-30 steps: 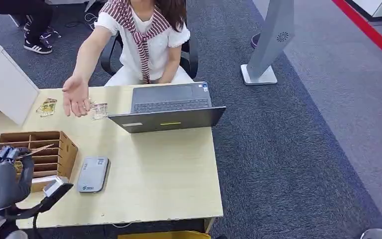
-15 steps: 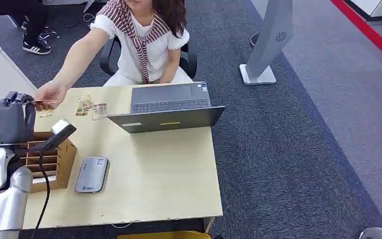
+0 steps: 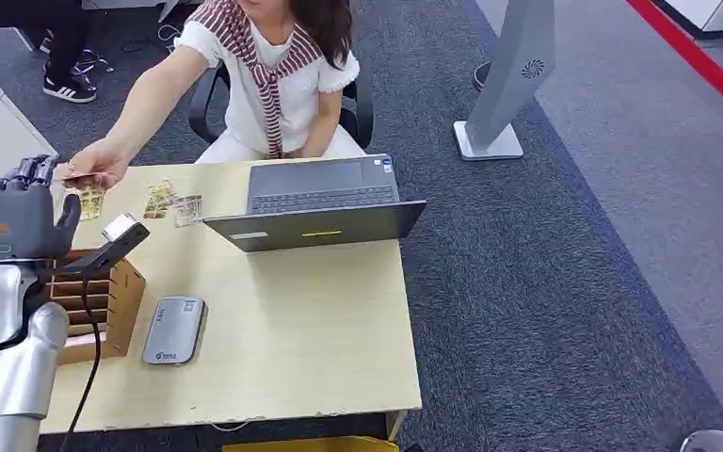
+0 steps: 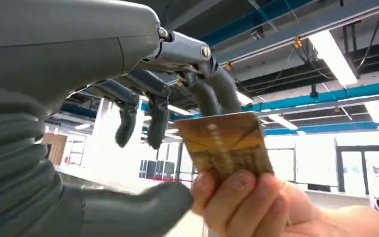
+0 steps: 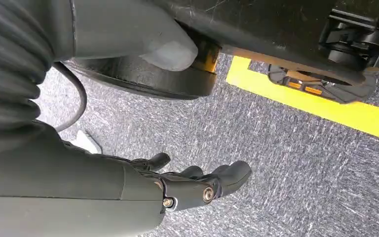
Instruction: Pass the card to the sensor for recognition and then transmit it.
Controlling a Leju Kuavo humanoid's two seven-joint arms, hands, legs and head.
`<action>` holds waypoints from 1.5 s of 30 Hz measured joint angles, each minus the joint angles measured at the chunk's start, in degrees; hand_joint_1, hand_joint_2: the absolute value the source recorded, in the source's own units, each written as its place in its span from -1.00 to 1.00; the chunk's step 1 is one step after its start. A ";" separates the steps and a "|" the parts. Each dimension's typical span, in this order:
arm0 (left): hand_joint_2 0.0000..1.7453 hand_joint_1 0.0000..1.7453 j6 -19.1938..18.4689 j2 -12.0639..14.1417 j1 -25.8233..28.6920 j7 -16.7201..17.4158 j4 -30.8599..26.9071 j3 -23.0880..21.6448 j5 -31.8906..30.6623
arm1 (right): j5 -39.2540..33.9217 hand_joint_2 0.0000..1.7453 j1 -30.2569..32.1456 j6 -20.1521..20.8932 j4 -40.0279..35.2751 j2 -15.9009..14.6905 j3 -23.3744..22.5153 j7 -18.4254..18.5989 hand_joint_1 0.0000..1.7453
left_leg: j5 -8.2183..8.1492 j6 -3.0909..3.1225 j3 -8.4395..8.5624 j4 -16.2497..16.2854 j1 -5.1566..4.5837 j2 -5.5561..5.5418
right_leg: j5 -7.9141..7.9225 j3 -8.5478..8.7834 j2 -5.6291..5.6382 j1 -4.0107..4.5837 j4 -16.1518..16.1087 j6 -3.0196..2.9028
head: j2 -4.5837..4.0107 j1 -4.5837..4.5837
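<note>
Your left hand (image 3: 17, 218) is raised over the far left corner of the desk (image 3: 292, 320), palm toward the seated person, because this is the handover point. In the left wrist view its fingers (image 4: 212, 94) curve over the top edge of the gold card (image 4: 224, 143) while the thumb lies apart below it; whether any fingertip actually presses the card, you cannot tell. The person's hand (image 3: 94, 168) pinches the card's lower part, so it looks more theirs than yours. Your right hand (image 5: 197, 185) hangs by the floor, fingers loosely curled, holding nothing.

Further out, more cards (image 3: 171, 203) lie loose near the laptop (image 3: 325, 202), likely ones handed over already. The wooden slotted box (image 3: 94, 297) and the grey reader (image 3: 175, 330) sit just beside each other close to you, within easy reach.
</note>
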 joint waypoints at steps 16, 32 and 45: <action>1.00 -1.00 5.64 -0.96 14.51 -12.60 -14.19 1.02 28.40 | -2.97 1.00 0.17 -0.94 0.00 0.02 -0.89 -0.13 -1.00 | -0.18 0.07 0.02 -0.03 0.02 0.32 | -0.09 0.00 0.21 -0.04 0.00 0.01 | 0.00 0.00; 1.00 -1.00 -57.42 -15.26 35.73 -13.37 -29.28 63.93 110.10 | -4.92 1.00 0.47 -3.08 0.00 0.48 -6.80 -1.64 -1.00 | -0.51 0.18 0.11 -0.10 0.04 0.40 | -0.53 0.11 0.23 -0.04 0.01 0.15 | 0.00 0.02; -1.00 -1.00 -37.80 -21.31 30.99 -18.11 15.78 85.07 101.04 | -2.56 1.00 0.10 -2.69 0.00 0.79 -7.74 0.19 -1.00 | -0.53 0.35 0.21 -0.07 -0.12 0.04 | -0.56 0.30 -0.13 -0.15 -0.08 0.24 | 0.00 0.24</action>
